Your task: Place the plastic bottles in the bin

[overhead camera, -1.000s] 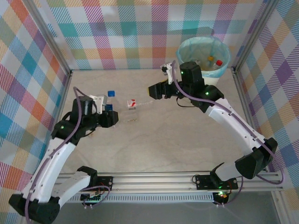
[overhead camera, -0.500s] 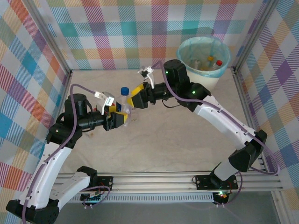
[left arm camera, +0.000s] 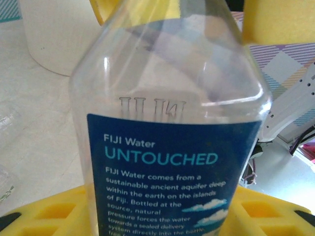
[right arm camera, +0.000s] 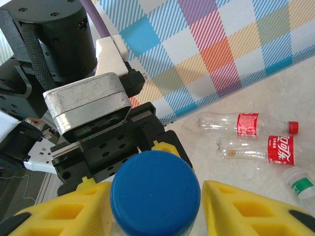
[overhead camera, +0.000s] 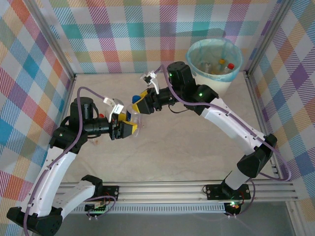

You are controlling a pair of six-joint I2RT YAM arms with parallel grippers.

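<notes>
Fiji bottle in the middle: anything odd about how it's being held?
Yes. The left tool clamps the Fiji bottle around its labelled body while the right tool straddles its blue-capped neck, so both arms are on one bottle. Whether the right one grips is unclear. Nothing looks spilled or damaged.

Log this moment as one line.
phase: handover | left gripper: shut on blue-capped bottle | right gripper: flanking cap, grip unclear | bin: bottles inside
</notes>
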